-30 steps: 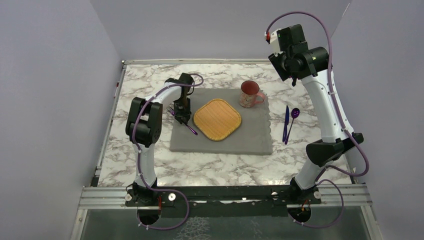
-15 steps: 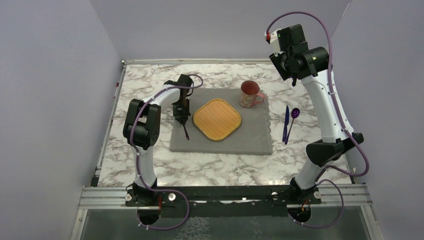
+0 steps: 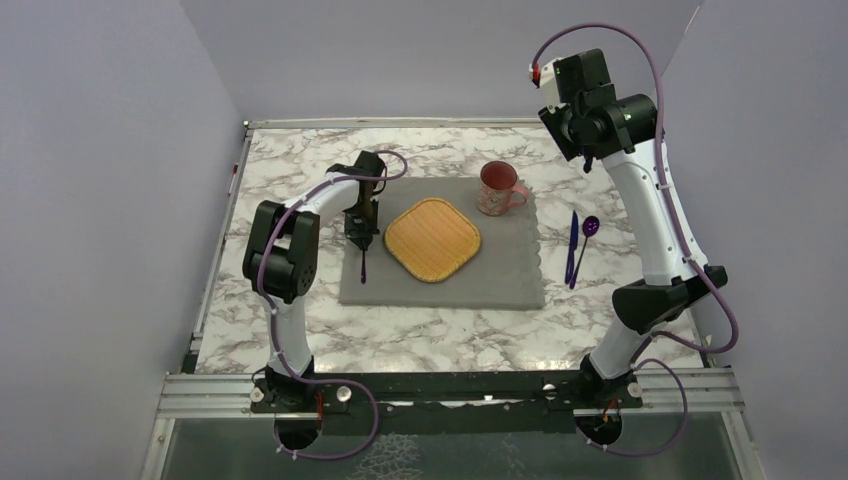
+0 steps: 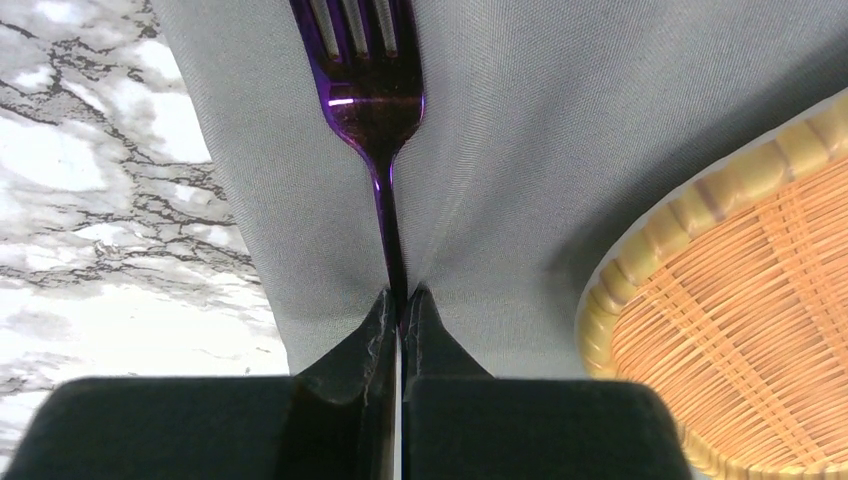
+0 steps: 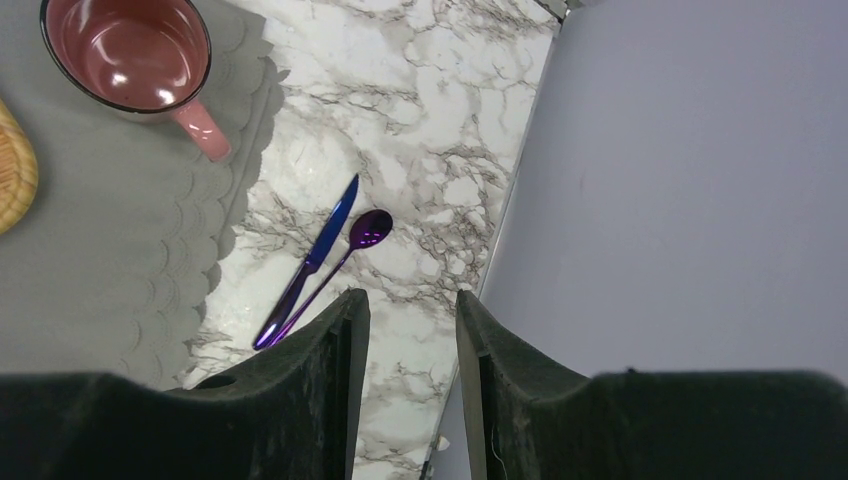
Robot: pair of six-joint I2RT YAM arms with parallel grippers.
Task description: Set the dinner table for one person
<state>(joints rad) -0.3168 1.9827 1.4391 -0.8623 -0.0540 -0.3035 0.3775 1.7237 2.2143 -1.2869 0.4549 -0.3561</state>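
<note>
My left gripper (image 3: 362,232) is shut on the handle of a purple fork (image 3: 363,264), low over the left part of the grey placemat (image 3: 470,285), just left of the woven square plate (image 3: 432,239). In the left wrist view the fingers (image 4: 400,300) pinch the thin handle and the fork's tines (image 4: 368,70) point away over the placemat (image 4: 500,150). A pink mug (image 3: 498,188) stands at the mat's far right corner. My right gripper (image 5: 410,300) is open and empty, held high over the marble dinner table (image 3: 300,190) at the far right.
A blue knife (image 3: 571,245) and a purple spoon (image 3: 586,240) lie side by side on the marble just right of the mat; they also show in the right wrist view, knife (image 5: 315,260) and spoon (image 5: 350,245). Grey walls close in on the left, back and right.
The left gripper has swung the fork from a diagonal to lying straight along the plate's left side, shifting slightly left. The right arm has barely moved.
</note>
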